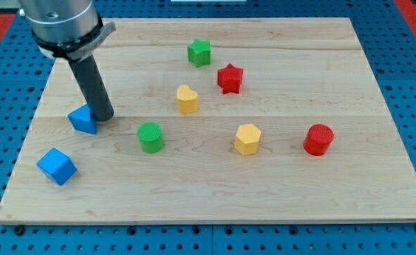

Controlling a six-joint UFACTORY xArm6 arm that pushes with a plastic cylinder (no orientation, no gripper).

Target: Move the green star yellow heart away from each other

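Note:
The green star (200, 52) sits near the view's top centre of the wooden board (349, 92). The yellow heart (187, 99) lies below and slightly left of it, with a gap between them. My tip (103, 117) is far to the view's left of both, touching the right side of a blue block (83, 119).
A red star (229, 78) lies right of the yellow heart. A green cylinder (150, 137) is below-left of the heart. A yellow hexagon (247, 139) and a red cylinder (318, 139) lie to the right. A blue cube (57, 166) sits at lower left.

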